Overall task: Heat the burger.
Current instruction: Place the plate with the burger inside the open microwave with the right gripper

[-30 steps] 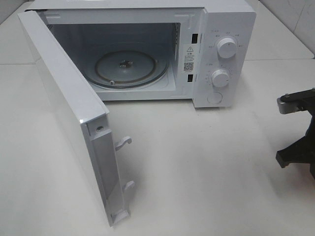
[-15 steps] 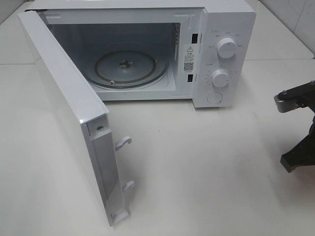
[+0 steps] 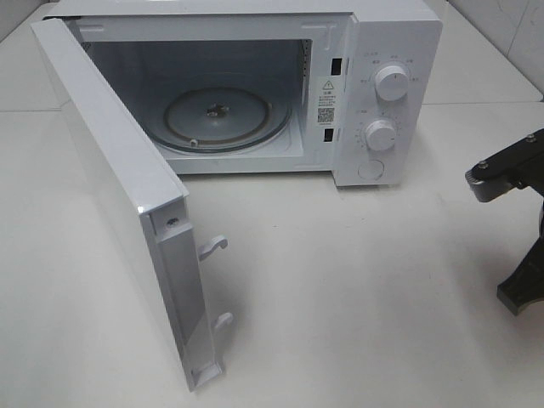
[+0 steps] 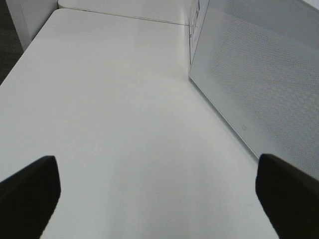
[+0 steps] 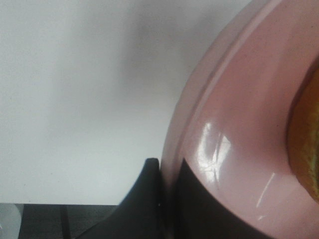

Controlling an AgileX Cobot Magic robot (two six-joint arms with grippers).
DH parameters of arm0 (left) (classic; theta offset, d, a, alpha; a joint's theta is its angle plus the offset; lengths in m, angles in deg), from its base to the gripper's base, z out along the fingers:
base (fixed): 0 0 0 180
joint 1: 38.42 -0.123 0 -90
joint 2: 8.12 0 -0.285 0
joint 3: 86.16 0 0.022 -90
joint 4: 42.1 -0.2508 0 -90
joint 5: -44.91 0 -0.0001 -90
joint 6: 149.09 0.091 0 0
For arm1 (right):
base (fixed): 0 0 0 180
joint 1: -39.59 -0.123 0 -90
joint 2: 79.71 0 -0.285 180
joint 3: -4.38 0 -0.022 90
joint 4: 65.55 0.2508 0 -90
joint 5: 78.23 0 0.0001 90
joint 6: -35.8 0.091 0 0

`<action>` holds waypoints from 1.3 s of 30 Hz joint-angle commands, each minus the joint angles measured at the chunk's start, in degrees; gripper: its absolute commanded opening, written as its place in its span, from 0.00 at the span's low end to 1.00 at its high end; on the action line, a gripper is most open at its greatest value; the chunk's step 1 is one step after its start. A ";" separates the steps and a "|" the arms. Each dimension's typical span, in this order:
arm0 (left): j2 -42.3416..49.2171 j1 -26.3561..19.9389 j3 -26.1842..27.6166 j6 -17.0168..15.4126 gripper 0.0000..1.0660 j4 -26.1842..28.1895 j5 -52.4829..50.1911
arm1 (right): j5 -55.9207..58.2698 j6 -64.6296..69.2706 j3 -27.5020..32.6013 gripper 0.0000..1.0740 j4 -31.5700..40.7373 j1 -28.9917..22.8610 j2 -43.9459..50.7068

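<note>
Two black fingers (image 4: 27, 194) of the left gripper (image 4: 157, 196) stand spread wide over the white table (image 4: 109, 109), holding nothing, with the outer face of the microwave door (image 4: 269, 84) just beside them. Seen from above, that door hangs open at the left of the microwave (image 3: 395, 34), whose glass turntable (image 3: 217, 119) lies inside; two white knobs (image 3: 392, 82) sit on its panel. Farther right, at the view's edge, is the right arm (image 3: 501, 168). Its wrist camera shows the right gripper (image 5: 167, 174) pinched tight on the rim of a pink plate (image 5: 239, 124), and the burger (image 5: 305, 134) sits on that plate, only its golden bun edge showing
</note>
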 commanded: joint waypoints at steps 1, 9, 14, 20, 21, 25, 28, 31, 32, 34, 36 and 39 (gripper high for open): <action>0.97 0.06 0.00 -0.17 0.96 0.29 -0.86 | 3.38 0.92 0.23 0.00 -3.67 -2.46 1.20; 0.97 0.06 0.00 -0.17 0.96 0.29 -0.86 | 4.76 0.69 0.23 0.00 -3.32 -4.41 3.78; 0.97 0.06 0.00 -0.17 0.96 0.29 -0.86 | 5.33 0.69 0.23 0.00 -3.61 -4.41 4.58; 0.97 0.06 0.00 -0.17 0.96 0.29 -0.86 | 4.87 0.46 1.78 0.00 -3.50 -4.41 5.27; 0.97 0.06 0.00 -0.17 0.96 0.29 -0.86 | 4.87 0.46 1.78 0.00 -3.50 -4.41 5.27; 0.97 0.06 0.00 -0.17 0.96 0.29 -0.86 | 4.47 0.46 2.58 0.00 -3.84 -7.96 5.27; 0.97 0.06 0.00 -0.17 0.96 0.29 -0.86 | 4.24 -0.29 2.58 0.00 -4.01 -10.37 5.27; 0.97 0.06 0.00 -0.17 0.96 0.29 -0.86 | 3.78 -0.80 2.58 0.00 -4.41 -12.43 5.27; 0.97 0.06 0.00 -0.17 0.96 0.29 -0.86 | 3.78 -0.80 2.58 0.00 -4.41 -12.43 5.27; 0.97 0.06 0.00 -0.17 0.96 0.29 -0.86 | 3.38 -0.80 2.58 0.00 -4.87 -13.46 5.27; 0.97 0.06 0.00 -0.17 0.96 0.29 -0.86 | 2.46 -1.78 2.58 0.00 -5.50 -14.90 5.27; 0.97 0.06 0.00 -0.17 0.96 0.29 -0.86 | 1.38 -3.32 2.58 0.00 -6.25 -16.27 5.27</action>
